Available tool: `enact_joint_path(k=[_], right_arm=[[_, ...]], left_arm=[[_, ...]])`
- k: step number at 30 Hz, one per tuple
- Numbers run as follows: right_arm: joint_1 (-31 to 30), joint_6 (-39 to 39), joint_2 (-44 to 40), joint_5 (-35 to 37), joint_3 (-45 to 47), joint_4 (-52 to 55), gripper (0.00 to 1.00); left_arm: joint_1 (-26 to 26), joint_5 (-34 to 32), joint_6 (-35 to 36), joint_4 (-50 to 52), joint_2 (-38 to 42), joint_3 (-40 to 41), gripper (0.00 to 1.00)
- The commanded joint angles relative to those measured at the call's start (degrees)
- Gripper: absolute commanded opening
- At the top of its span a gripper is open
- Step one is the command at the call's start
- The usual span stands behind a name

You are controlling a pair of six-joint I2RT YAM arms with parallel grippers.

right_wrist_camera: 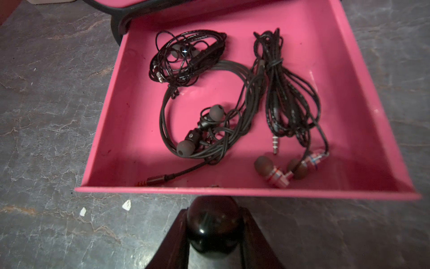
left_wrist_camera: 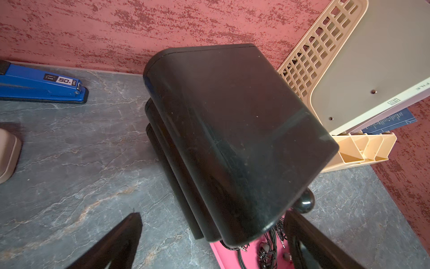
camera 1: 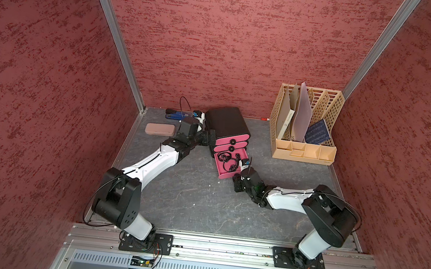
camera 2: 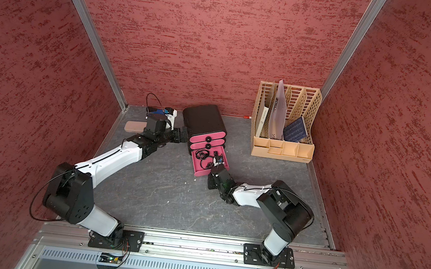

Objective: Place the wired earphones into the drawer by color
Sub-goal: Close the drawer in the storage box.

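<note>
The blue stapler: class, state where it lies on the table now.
In both top views the blue stapler lies in the far left corner of the table, by the back wall, left of the black cabinet and behind the brown case.

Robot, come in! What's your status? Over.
Left claw open at cabinet. Right claw shut on bottom drawer's knob. Three black earphones inside. Nothing in the way.

White-shelled left arm (camera 1: 151,161) and right arm (camera 1: 288,196), black joints (camera 1: 120,198), thin black cables (camera 1: 91,204), screwed black base plates (camera 1: 163,240)
</note>
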State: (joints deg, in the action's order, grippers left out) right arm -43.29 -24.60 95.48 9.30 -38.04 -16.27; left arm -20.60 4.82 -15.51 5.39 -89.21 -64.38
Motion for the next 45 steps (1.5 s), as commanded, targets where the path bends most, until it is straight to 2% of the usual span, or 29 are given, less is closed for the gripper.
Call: enact_joint_path(k=[1,26,34,45], right_arm=[[0.5,0.5,-0.7,0.1,0.2,-3.0,0.33],[0.6,-0.1,0.6,-0.2,-3.1,-3.3,0.33],[0.8,-0.2,-1.9,0.2,-2.7,-4.1,0.34],[1.6,1.9,1.9,-0.2,-4.5,-8.0,0.33]], left_arm=[[0.7,2.2,1.6,0.9,-1.8,-2.0,1.0],[1.6,3.1,1.7,3.0,-4.8,-2.9,1.0],[1.2,2.4,2.1,3.4,-5.0,-2.6,1.0],[0.7,2.0,2.3,4.1,-4.9,-2.8,1.0]])
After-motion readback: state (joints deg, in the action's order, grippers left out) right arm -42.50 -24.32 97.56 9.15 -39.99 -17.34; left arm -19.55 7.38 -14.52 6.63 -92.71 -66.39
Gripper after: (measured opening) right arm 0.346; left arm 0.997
